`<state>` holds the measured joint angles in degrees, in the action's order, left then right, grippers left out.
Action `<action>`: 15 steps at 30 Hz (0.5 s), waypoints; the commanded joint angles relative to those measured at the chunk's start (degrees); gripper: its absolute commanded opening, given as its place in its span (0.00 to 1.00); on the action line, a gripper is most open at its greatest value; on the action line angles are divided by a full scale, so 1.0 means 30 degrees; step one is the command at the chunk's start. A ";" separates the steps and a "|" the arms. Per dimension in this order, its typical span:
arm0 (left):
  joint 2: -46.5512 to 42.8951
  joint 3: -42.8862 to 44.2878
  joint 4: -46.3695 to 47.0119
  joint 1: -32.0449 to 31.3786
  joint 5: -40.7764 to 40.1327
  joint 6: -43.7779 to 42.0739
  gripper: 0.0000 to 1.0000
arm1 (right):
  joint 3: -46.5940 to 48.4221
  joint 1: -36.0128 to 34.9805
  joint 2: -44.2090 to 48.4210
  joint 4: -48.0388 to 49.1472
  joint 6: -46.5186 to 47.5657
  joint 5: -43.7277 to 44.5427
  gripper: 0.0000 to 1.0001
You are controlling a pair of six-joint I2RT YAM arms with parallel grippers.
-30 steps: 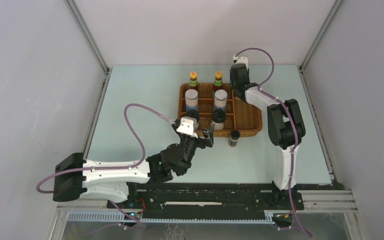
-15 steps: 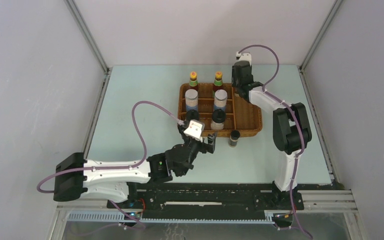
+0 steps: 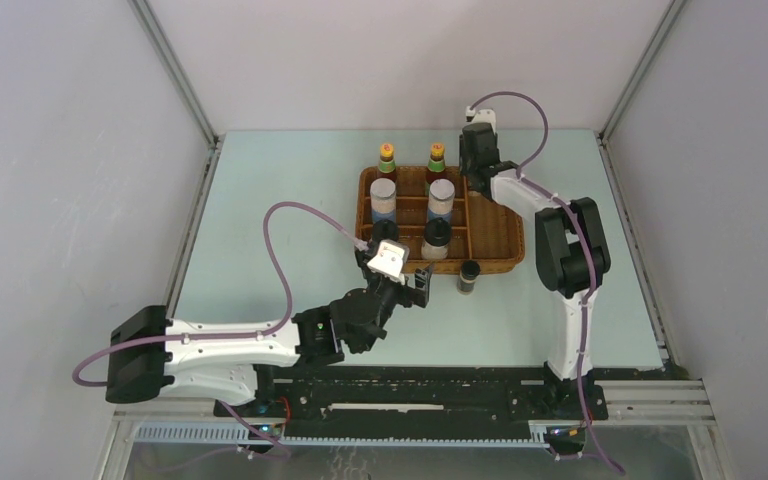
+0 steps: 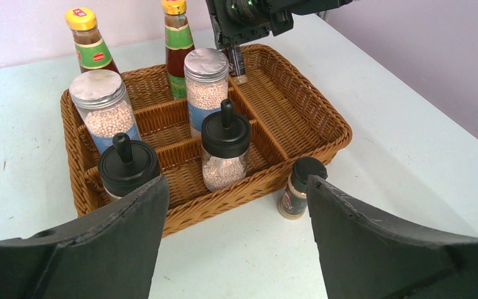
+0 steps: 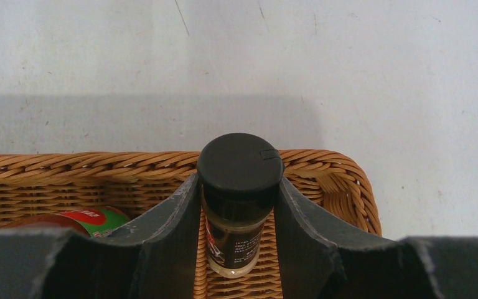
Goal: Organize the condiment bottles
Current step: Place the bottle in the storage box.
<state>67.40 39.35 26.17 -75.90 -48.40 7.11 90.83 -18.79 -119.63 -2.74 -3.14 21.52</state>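
Six condiment bottles stand in the wicker tray. At the back are two yellow-capped sauce bottles. Two silver-topped shakers fill the middle. In front are two black-capped jars. A tiny dark bottle stands on the table just outside the tray's near rim. My left gripper is open in front of the tray, holding nothing. My right gripper is shut on another tiny dark bottle, upright over the tray's far right corner.
The tray's long right compartment holds nothing but the gripped bottle at its far end. Pale table stretches to the left of the tray and behind it. Grey walls with metal posts close in the table on three sides.
My left gripper has drawn back a little from the tray's near rim, its jaws as wide as before. The right arm shifted slightly, still gripping its bottle.
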 commanded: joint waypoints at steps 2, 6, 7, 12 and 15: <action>0.0033 0.1091 0.0555 -0.0039 -0.0272 0.0089 0.86 | 0.1151 0.0078 -0.0267 -0.0094 -0.0141 -0.0185 0.00; 0.0106 0.1062 0.0659 -0.0028 -0.0249 0.0104 0.85 | 0.1236 0.0146 -0.0376 -0.0187 -0.0153 -0.0305 0.01; 0.0117 0.1062 0.0673 -0.0041 -0.0269 0.0117 0.85 | 0.1312 0.0165 -0.0442 -0.0256 -0.0155 -0.0316 0.02; 0.0137 0.1036 0.0739 -0.0040 -0.0257 0.0176 0.85 | 0.1506 0.0197 -0.0585 -0.0502 -0.0225 -0.0462 0.06; 0.0124 0.0985 0.0769 -0.0028 -0.0301 0.0177 0.85 | 0.1591 0.0195 -0.0663 -0.0642 -0.0302 -0.0551 0.09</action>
<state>67.90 39.35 26.30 -75.90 -48.38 7.14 92.58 -18.35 -120.99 -4.97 -3.20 20.18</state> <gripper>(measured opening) 0.853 0.497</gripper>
